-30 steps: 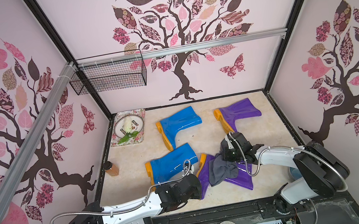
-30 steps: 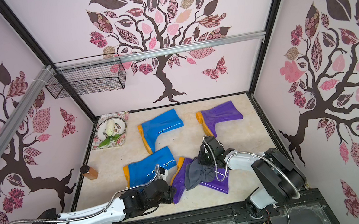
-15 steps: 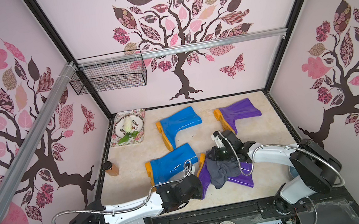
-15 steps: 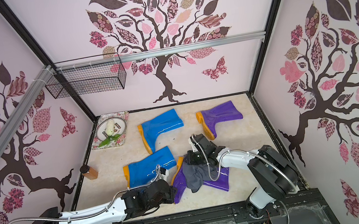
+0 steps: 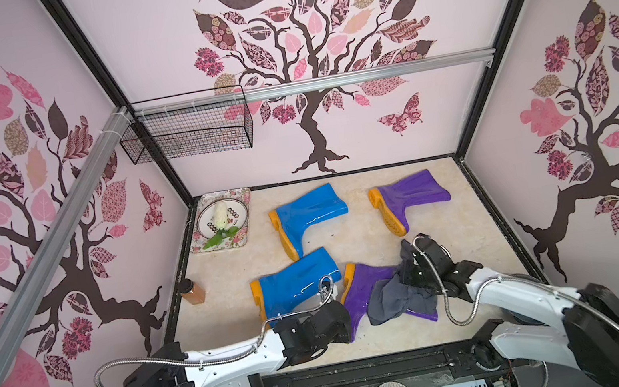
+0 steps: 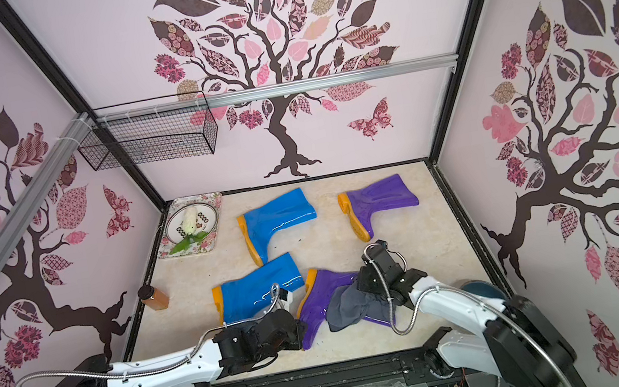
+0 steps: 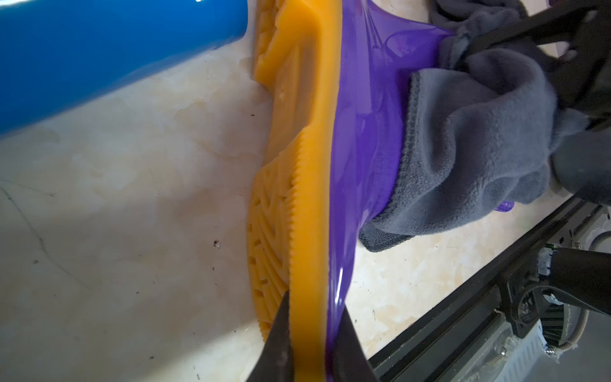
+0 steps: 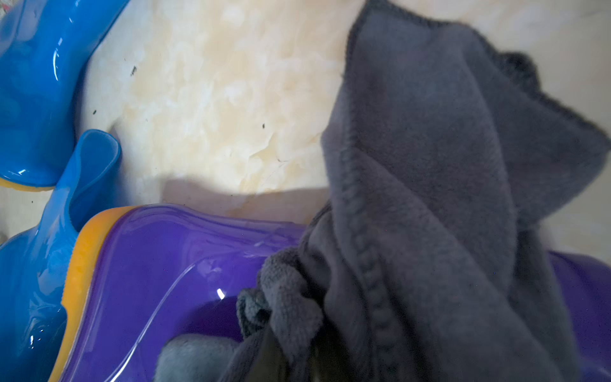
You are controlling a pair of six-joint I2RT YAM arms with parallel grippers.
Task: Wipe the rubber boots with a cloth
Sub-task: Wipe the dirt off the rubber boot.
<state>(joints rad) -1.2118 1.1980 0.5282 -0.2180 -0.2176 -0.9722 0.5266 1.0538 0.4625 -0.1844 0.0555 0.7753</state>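
The left claw (image 7: 314,334) is pinching the orange sole edge of the near purple boot (image 5: 361,289), its tips partly cut off. The right claw (image 8: 291,357) is squeezing the grey cloth (image 5: 396,302), fingers buried in folds. The grey cloth is lying on that boot, hiding its middle.

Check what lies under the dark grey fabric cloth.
Under the dark grey cloth lies the near glossy purple rubber boot with an orange sole; its foot shows, its shaft's middle is hidden.
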